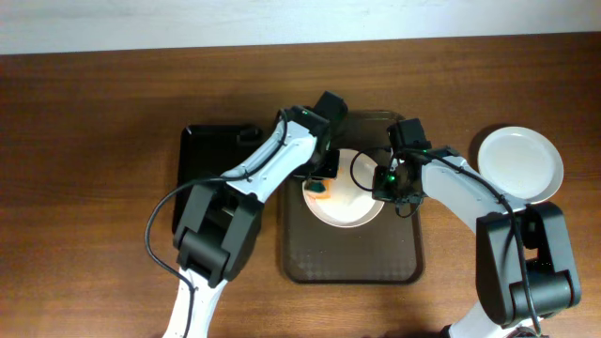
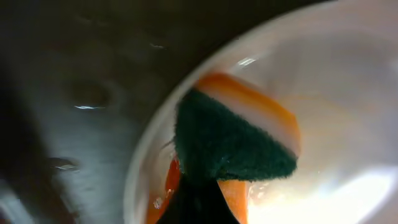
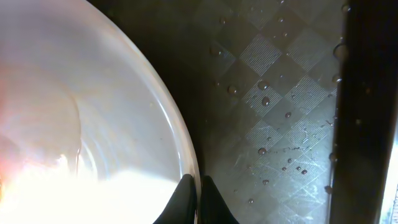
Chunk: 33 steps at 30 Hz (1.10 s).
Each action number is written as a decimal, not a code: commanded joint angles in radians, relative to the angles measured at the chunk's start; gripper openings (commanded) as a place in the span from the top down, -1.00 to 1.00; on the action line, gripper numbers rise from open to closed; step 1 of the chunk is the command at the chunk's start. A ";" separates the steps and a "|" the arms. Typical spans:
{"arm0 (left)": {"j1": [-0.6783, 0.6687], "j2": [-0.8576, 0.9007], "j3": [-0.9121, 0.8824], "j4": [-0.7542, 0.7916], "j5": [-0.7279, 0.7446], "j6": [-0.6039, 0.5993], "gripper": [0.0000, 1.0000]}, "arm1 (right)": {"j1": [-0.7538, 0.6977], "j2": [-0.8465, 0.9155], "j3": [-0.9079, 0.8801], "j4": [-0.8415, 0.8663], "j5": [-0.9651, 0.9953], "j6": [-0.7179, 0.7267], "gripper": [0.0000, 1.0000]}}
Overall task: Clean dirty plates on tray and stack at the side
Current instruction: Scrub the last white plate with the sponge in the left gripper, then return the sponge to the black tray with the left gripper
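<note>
A white dirty plate (image 1: 352, 207) lies on the brown tray (image 1: 352, 263). My left gripper (image 1: 321, 188) is shut on an orange sponge with a green scouring side (image 2: 233, 140) and presses it on the plate's left part (image 2: 348, 93), beside an orange-red smear (image 2: 169, 183). My right gripper (image 3: 198, 196) is shut on the plate's right rim (image 3: 180, 149), one finger inside and one outside. A clean white plate (image 1: 519, 164) lies on the table at the far right.
A smaller black tray (image 1: 211, 155) lies left of the brown tray. Water drops dot the brown tray's patterned floor (image 3: 280, 112). The tray's raised rim (image 3: 367, 124) runs along the right of the right wrist view.
</note>
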<state>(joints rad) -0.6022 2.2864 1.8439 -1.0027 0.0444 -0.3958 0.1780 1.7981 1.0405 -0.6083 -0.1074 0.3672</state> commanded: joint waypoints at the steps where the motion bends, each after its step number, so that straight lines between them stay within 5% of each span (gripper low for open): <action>1: -0.048 0.053 0.037 -0.047 -0.417 0.031 1.00 | -0.002 0.030 -0.022 -0.040 0.060 0.005 0.92; 3: -0.080 0.053 0.065 -0.086 -0.519 0.031 1.00 | -0.002 0.030 -0.022 -0.055 0.074 0.006 0.92; 8: -0.064 0.053 0.208 -0.214 -0.514 -0.019 1.00 | -0.003 0.030 -0.022 -0.070 0.093 0.008 0.92; 17: 0.129 -0.007 0.597 -0.583 -0.319 -0.017 1.00 | -0.003 0.030 -0.022 -0.068 0.088 -0.063 0.92; 23: 0.367 -0.041 0.554 -0.607 -0.063 0.217 1.00 | -0.003 0.030 -0.022 -0.062 0.058 -0.135 0.91; 30: 0.467 -0.041 0.179 -0.420 -0.023 0.256 1.00 | -0.003 0.030 -0.022 -0.061 0.058 -0.135 0.92; 33: 0.494 -0.041 0.087 -0.377 0.005 0.256 0.50 | -0.003 0.030 -0.022 -0.061 0.058 -0.135 0.91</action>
<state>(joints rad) -0.1410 2.2688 1.9839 -1.3853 0.0032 -0.1608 0.1787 1.7981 1.0473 -0.6540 -0.1028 0.2531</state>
